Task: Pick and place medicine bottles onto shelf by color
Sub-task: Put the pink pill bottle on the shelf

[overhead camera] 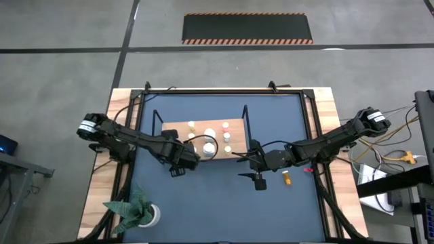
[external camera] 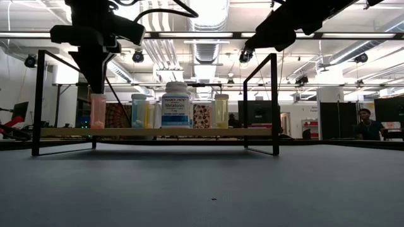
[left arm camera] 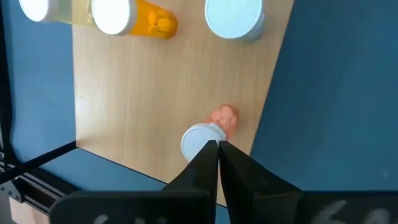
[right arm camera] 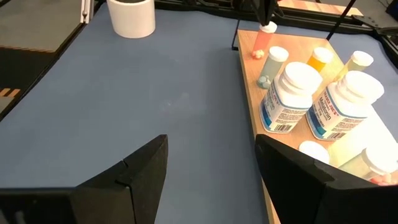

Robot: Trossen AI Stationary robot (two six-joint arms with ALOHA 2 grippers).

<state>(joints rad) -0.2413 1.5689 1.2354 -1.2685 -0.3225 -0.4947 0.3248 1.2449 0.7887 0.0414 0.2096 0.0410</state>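
The wooden shelf (overhead camera: 178, 129) stands on the far half of the blue table. Several medicine bottles stand upright on it, among them a large white one (external camera: 175, 104) and a pink-filled one (left arm camera: 205, 137) with a white cap near the shelf's left near corner. One orange bottle (overhead camera: 287, 177) lies on its side on the table, right of the shelf. My left gripper (left arm camera: 217, 148) is shut and points down right over the pink bottle (external camera: 98, 110). My right gripper (right arm camera: 211, 168) is open over bare tabletop in front of the shelf's right end (overhead camera: 258, 179). My left gripper's shut fingertips (external camera: 98, 90) come from above, pointing down, at the white cap (left arm camera: 194, 142) of the pink bottle. The bottle stands upright on the shelf board. I cannot tell whether the tips touch the cap or stop just short of it.
A white pot with a green plant (overhead camera: 139, 213) stands at the table's near left corner. The shelf's black frame ends (external camera: 274, 104) rise above the board. The blue tabletop (right arm camera: 155, 93) lies bare in front of the shelf. People (external camera: 363, 123) are far off in the room behind.
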